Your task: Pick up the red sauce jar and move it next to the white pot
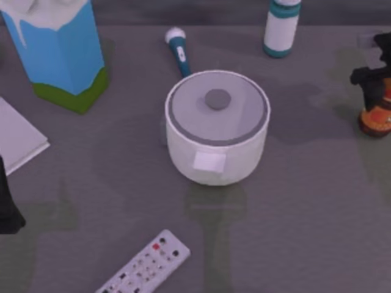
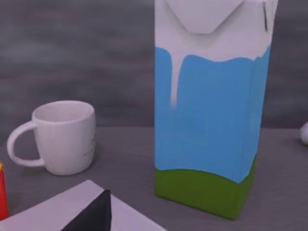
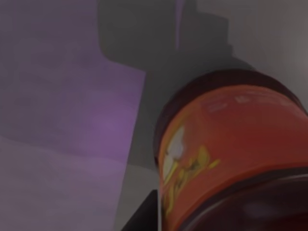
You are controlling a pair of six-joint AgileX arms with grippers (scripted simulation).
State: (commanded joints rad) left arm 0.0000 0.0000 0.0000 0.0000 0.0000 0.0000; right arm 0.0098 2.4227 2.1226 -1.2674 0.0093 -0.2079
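Note:
The red sauce jar [image 1: 374, 121] stands at the table's far right edge, well to the right of the white pot [image 1: 217, 131]. My right gripper [image 1: 372, 85] is directly over the jar and hides its cap. In the right wrist view the jar's orange-red label [image 3: 226, 144] fills the lower right of the frame, and one dark fingertip [image 3: 144, 216] lies against its side. The pot sits mid-table with a grey lid and knob, a separate teal object behind it. My left gripper [image 1: 7, 210] is parked at the left edge, open and holding nothing.
A tall blue, white and green carton [image 1: 61, 49] stands at the back left, with a white mug [image 2: 65, 137] beside it. A white bottle with teal bands [image 1: 281, 27] is at the back right. A flat white box [image 1: 15, 134] lies at the left, a remote [image 1: 146, 265] near the front.

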